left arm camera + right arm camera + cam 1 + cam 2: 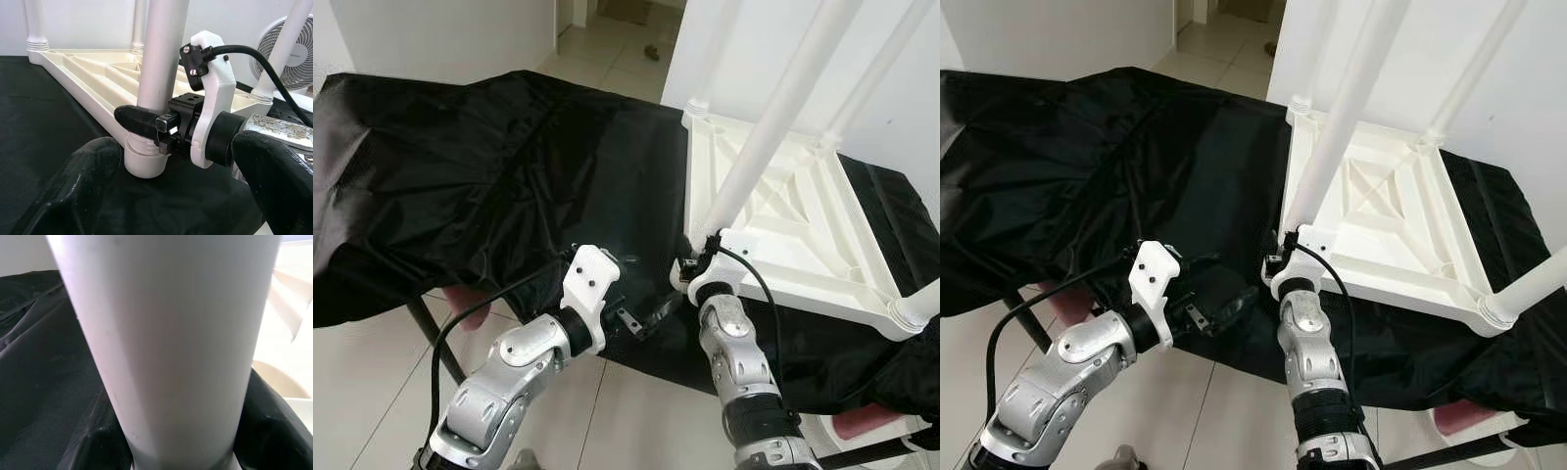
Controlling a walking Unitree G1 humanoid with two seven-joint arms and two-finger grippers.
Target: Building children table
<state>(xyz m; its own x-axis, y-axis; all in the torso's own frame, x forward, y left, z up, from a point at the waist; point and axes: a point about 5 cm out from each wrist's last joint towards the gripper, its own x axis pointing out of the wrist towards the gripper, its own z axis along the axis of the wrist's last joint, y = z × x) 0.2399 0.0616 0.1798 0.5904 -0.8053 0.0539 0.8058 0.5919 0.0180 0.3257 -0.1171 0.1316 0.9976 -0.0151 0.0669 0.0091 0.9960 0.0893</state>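
- The white tabletop (803, 211) lies upside down at the right of the frame, on the black-covered desk (460, 176).
- Three legs look fitted already.
- The right gripper (146, 122) is clamped around the near leg (769, 127) at its socket, probably tightening it.
- The left gripper (631, 313) hovers beside, fingers apart.

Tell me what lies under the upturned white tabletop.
The white tabletop lies upside down on a black cloth, legs pointing up. The cloth drapes over a support whose surface is covered; dark frame bars show below its edge. The right tool clasps the near leg.

Black cloth (460, 176) draped over work surface; white fan (286, 54) behind; pale tiled floor (607, 49).
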